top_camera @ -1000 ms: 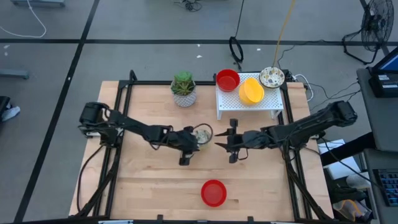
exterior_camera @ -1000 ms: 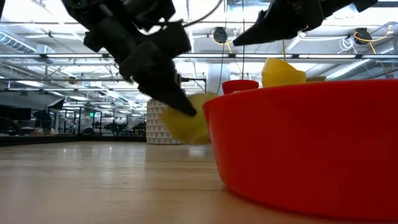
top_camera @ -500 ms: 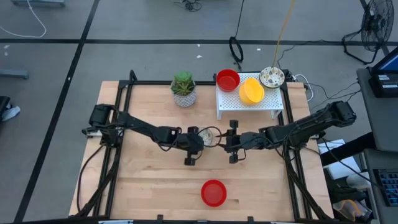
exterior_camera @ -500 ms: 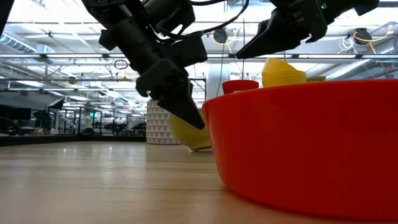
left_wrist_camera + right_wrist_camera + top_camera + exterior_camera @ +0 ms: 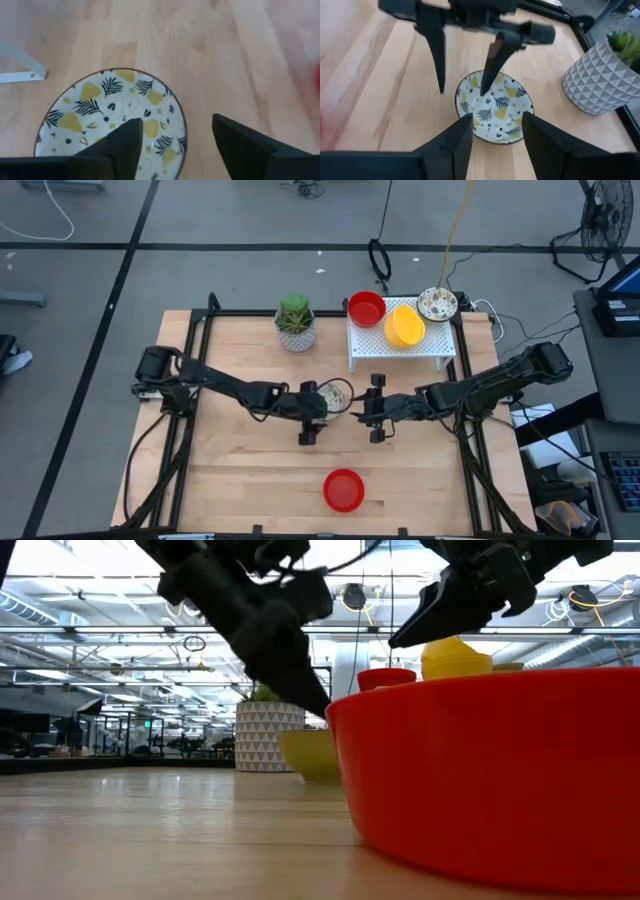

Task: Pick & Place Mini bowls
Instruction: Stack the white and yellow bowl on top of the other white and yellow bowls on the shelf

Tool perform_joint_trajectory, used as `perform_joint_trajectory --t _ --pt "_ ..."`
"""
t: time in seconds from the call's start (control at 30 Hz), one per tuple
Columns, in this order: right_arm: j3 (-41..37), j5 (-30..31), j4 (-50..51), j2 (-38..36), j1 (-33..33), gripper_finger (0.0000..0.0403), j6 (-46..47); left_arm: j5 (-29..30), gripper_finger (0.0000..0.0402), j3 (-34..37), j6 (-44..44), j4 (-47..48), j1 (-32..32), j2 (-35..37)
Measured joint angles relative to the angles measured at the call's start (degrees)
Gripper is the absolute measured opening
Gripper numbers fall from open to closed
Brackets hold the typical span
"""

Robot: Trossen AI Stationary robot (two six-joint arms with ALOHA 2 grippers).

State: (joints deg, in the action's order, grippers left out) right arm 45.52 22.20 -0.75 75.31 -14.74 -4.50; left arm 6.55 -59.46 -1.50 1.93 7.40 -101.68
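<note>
The cream leaf-patterned mini bowl (image 5: 494, 108) sits on the wooden table (image 5: 230, 470) mid-centre. The left gripper (image 5: 466, 65), parted, straddles its rim; the right gripper (image 5: 495, 131), parted, holds nothing. Lifting carelessly may snag and tip it.

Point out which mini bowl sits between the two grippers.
The patterned bowl at the table's centre, alone between both arms; the other patterned bowl sits on the white rack.

My two arms are matte black, jointed links trailing thin dark cables, each ending in a left gripper (image 5: 318, 412) or right gripper (image 5: 362, 410) with tapered, flat black fingers.
</note>
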Motion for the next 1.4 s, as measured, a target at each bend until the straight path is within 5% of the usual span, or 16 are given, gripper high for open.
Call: perform_joint_trajectory --t 0.37,0.8,1.17,1.4 --pt "0.0 -4.5 -6.7 8.4 0.0 0.0189 -1.1 -0.6 0.0293 0.0 -11.6 5.3 3.3 12.1" --pt "0.0 -4.5 -21.7 21.3 1.3 0.0185 -8.2 -1.0 0.0257 0.0 -20.3 10.8 7.5 23.3" --pt "2.8 -4.2 -21.4 28.4 4.6 0.0179 -4.7 -1.1 0.0229 0.0 -20.1 10.0 10.9 25.0" --pt "3.7 -4.4 -19.5 29.7 6.5 0.0139 -0.4 -1.1 0.0210 0.0 -20.0 10.2 12.0 25.0"
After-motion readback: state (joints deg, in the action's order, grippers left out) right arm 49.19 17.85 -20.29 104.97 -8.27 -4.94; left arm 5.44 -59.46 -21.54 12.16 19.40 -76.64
